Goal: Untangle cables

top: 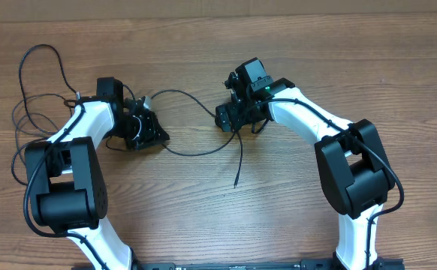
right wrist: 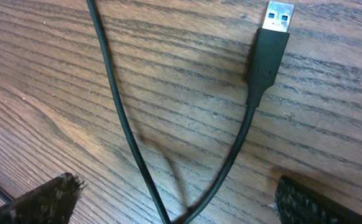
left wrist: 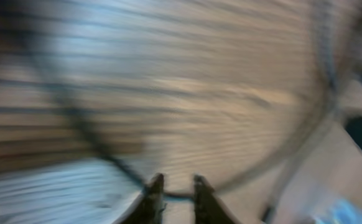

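Thin black cables lie on the wooden table [top: 203, 217]. One cable [top: 192, 154] curves from my left gripper [top: 145, 129] to my right gripper [top: 233, 120], and its free end [top: 236, 184] trails toward the front. More cable loops [top: 38, 46] lie at the far left. The left wrist view is blurred. In it my left gripper [left wrist: 176, 190] has a narrow gap between its fingers, and a cable [left wrist: 180, 196] crosses that gap at the tips. My right gripper [right wrist: 181, 205] is wide open over two cable strands [right wrist: 122, 118], touching neither. A USB plug [right wrist: 271, 37] lies ahead of it.
The left arm's bulky black-and-white links [top: 61, 180] stand at the front left. The right arm's links [top: 354, 172] stand at the front right. Thicker cords run along both arms. The table's far edge [top: 203, 16] is at the top.
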